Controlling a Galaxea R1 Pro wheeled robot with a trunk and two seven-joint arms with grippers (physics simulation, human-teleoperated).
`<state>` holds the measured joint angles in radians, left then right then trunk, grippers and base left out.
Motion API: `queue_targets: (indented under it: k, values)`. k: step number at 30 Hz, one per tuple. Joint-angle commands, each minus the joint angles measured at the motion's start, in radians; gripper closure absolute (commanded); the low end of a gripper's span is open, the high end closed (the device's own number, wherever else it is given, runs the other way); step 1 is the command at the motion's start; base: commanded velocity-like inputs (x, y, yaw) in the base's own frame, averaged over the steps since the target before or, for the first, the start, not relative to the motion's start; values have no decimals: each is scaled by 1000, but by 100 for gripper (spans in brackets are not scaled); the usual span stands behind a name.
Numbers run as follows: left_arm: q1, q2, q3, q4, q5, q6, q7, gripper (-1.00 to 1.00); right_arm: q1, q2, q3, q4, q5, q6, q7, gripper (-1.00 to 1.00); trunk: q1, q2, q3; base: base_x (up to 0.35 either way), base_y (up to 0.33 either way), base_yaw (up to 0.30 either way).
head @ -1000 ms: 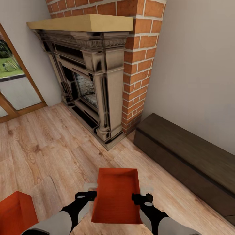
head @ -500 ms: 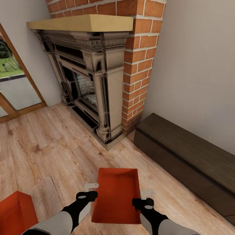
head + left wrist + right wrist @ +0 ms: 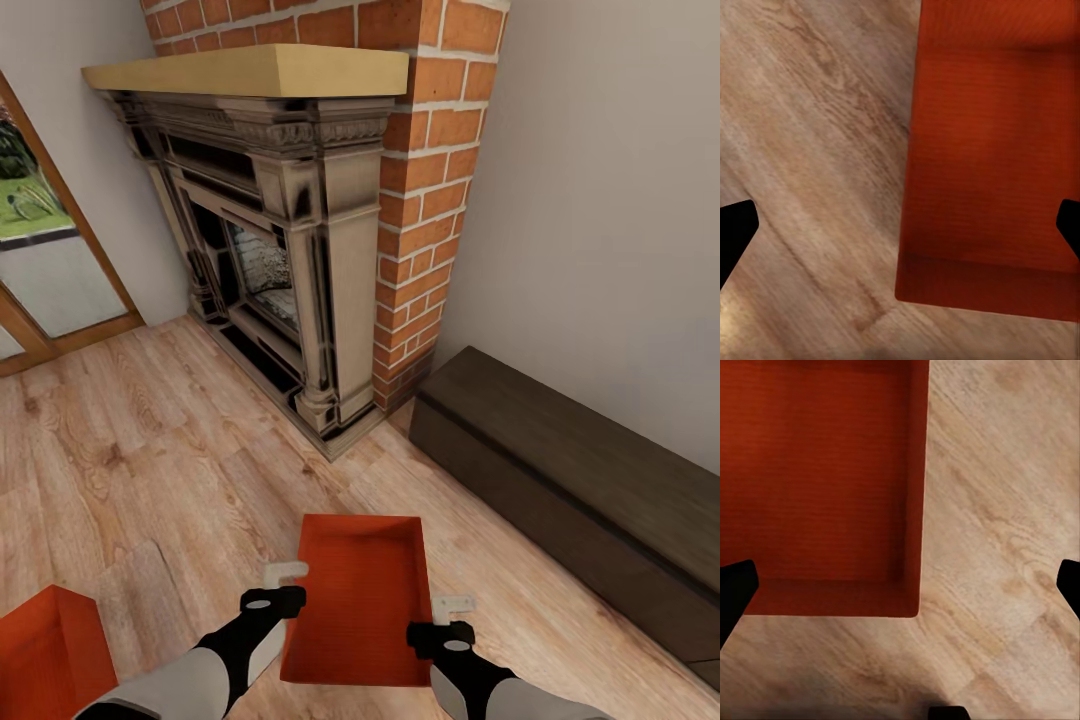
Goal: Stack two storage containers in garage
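In the living room, before the brick fireplace (image 3: 300, 230) at 12 o'clock, one storage container (image 3: 358, 598) sits open-topped on the plank floor (image 3: 150, 460); a second container (image 3: 45, 650) waits at 8 o'clock. The left gripper (image 3: 284, 583) and right gripper (image 3: 452, 613), jaws released, straddle its long walls, apparently lining up a two-handed lift.

- I find no readable text, label, brand, number or sign in any view.
- The orange-red storage container (image 3: 358, 598) at lower centre of the head view has plain walls, with no lettering that I can make out.
- The brick fireplace (image 3: 300, 230) at upper centre bears no sign.
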<state>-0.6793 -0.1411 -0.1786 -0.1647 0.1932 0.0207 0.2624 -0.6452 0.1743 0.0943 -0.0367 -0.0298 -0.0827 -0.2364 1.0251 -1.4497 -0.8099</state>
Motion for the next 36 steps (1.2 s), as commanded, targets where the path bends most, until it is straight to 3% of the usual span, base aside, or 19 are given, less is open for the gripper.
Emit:
queue_targets:
  k: [1, 8, 36]
  values:
    - [0, 0, -9, -1, 10, 1, 7, -100, -1, 0, 8, 1, -2, 0, -5, -100, 0, 0, -1, 0, 0, 0]
    - [0, 0, -7, -2, 17, -4, 18, -100, -1, 0, 7, 1, -4, 3, -6, -100, 0, 0, -1, 0, 0, 0]
    - [0, 4, -8, 49, 6, 1, 11, -100, -1, 0, 8, 1, -2, -1, -6, -100, 107, -196, -88, 0, 0, 0]
